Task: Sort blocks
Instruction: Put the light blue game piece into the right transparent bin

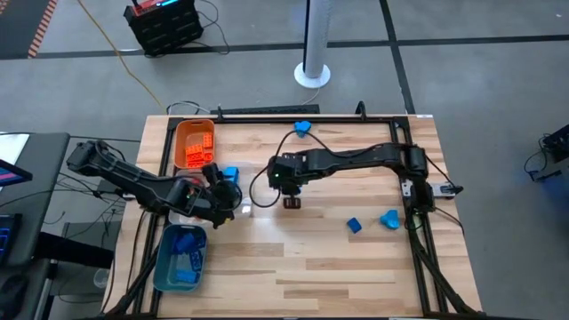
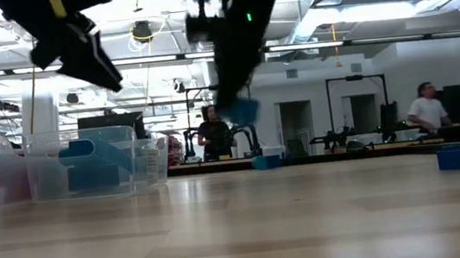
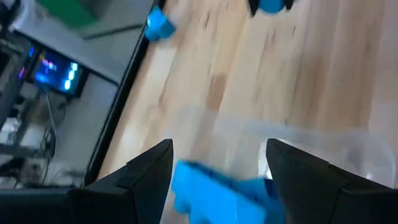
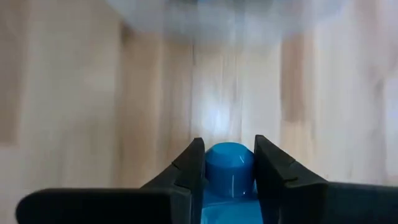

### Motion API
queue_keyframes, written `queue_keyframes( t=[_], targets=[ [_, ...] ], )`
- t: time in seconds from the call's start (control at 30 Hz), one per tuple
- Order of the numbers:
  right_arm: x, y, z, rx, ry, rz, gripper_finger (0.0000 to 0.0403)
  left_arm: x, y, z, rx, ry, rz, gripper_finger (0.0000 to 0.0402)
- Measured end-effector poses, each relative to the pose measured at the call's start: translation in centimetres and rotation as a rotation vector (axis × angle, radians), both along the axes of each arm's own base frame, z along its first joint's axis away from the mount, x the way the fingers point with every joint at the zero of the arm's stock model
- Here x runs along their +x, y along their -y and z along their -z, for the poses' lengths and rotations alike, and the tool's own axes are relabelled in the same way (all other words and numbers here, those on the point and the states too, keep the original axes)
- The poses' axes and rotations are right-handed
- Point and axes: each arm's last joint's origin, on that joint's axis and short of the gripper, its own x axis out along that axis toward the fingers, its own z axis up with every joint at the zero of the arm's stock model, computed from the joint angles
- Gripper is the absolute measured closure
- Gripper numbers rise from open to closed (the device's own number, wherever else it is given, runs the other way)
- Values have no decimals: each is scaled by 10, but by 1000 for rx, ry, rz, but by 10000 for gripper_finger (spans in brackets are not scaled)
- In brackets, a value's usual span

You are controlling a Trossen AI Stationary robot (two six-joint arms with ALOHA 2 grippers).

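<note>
Only one claw pinches a blue block: right claw [image 4: 229, 177] clamps blue block [image 4: 229, 169].

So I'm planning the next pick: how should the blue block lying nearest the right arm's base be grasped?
Come straight down on that blue block and close the fingers across its narrowest width. It lies loose on the table, with only a smaller blue block close beside it, so approaching from above looks safest. Its exact shape is unclear.

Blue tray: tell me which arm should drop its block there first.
Probably right: the left gripper, holding no block, hangs near the blue tray. The right gripper, shut on a blue piece, is mid-table, farther off.
</note>
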Motion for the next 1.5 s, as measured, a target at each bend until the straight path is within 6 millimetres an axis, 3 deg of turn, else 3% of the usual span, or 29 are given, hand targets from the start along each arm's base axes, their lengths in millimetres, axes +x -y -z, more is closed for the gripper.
queue_keyframes(
  t=[0.23, 0.43, 0.73, 0.9, 1.17, 1.37, 1.5],
  targets=[
    [0, -15, -53, 6, 301, -12, 295, 15, -6, 5, 100, 76, 71, 148],
    [13, -28, -69, 9, 510, -49, 295, 5, -6, 2, 126, 76, 38, 148],
    [37, -34, -51, -12, 629, -94, 295, -41, -8, -19, -19, 194, -29, 148],
    [57, -35, -42, -12, 785, -116, 295, -60, -11, -30, -89, 280, -50, 148],
    [82, -29, 0, -18, 872, -103, 295, -71, -15, -29, -124, 290, -81, 148],
    [91, -13, 44, 45, 788, -21, 290, -76, -17, -26, -144, 272, -114, 148],
    [90, -4, 57, 83, 711, -49, 264, -77, -17, -26, -145, 269, -119, 148]
  ],
)
